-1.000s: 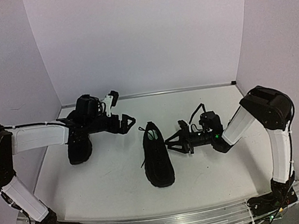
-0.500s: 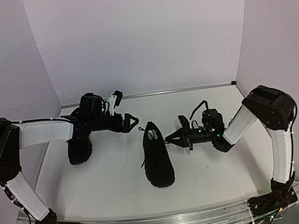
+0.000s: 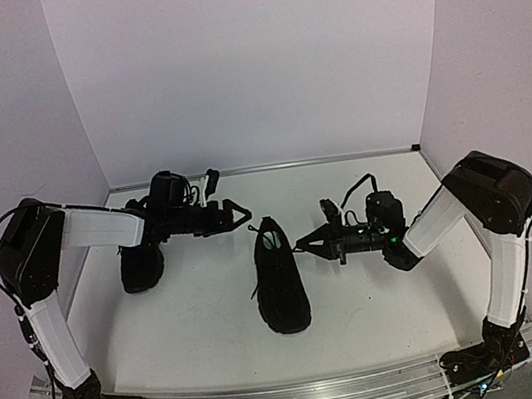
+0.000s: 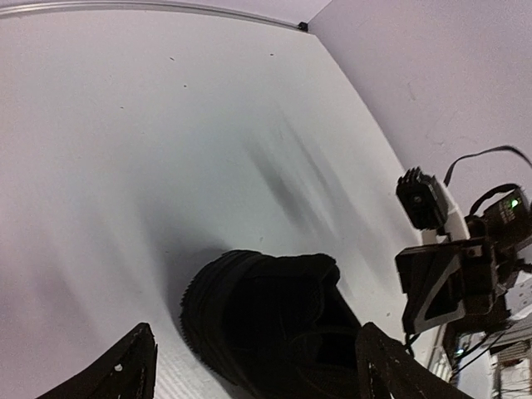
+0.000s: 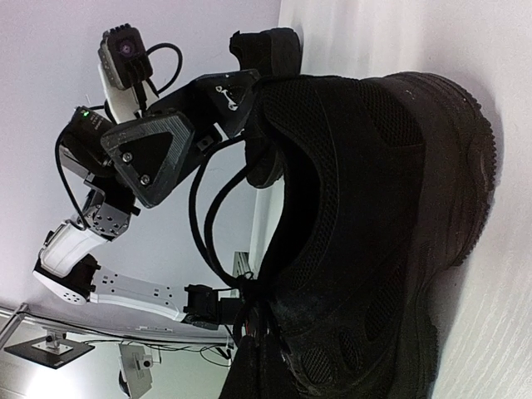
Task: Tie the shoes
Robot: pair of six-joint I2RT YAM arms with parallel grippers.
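Note:
One black shoe [image 3: 280,283] lies mid-table with its toe toward the arms; it fills the right wrist view [image 5: 374,208]. The other shoe [image 3: 141,266] rests at the left under the left arm. My right gripper [image 3: 300,247] is at the centre shoe's right side by the collar, shut on a thin black lace [image 5: 218,241] whose loops run into its fingertips [image 5: 254,366]. My left gripper [image 3: 236,213] hovers open just up-left of that shoe's heel [image 4: 249,320], with nothing between its fingers [image 4: 125,374].
White walls close in the table on the left, back and right, with a metal strip [image 3: 261,169] along the back edge. A metal rail [image 3: 297,397] carrying both arm bases runs along the near edge.
My right gripper has shut on the lace at the centre shoe's side. The left gripper has edged right toward the shoe's heel, its jaws slightly narrower.

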